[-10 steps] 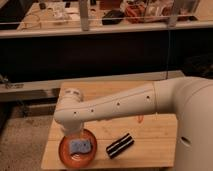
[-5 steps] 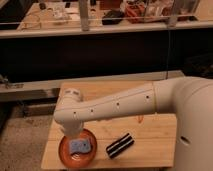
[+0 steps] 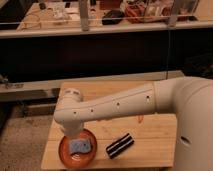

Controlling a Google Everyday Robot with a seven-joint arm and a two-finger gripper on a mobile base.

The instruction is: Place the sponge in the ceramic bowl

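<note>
Small soft blue rectangular sponge (image 3: pixel 80 146) lying flat inside shallow round orange-red ceramic bowl (image 3: pixel 67 157), close to the dish's centre and well within the rim, placed as wanted by the task. Bowl itself at 7 o'clock on the pale wooden table (image 3: pixel 155 140), near the front left corner. White jointed robot arm (image 3: pixel 115 105) reaching in from 3 o'clock and bending down over the dish. Gripper (image 3: pixel 73 134) at the bowl's 12 o'clock, well above the rim, largely masked by the arm's own bulk. Cannot tell whether open, closed or clamped on anything, and contact with the sponge is likewise unclear. Black-and-white striped rectangular block (image 3: pixel 120 146) lying aslant at the bowl's 3 o'clock, near the rim but apart from it. Judged from this layout alone: goal met in position, with the remaining care being to leave it so. For clean work here, keep any motion of the tool vertical rather than sideways, so as not to drag the soft pad up the shallow wall or nudge the dish toward the table edge at 6 o'clock. Avoid low sweeps toward 3 o'clock, given the striped block there.
</note>
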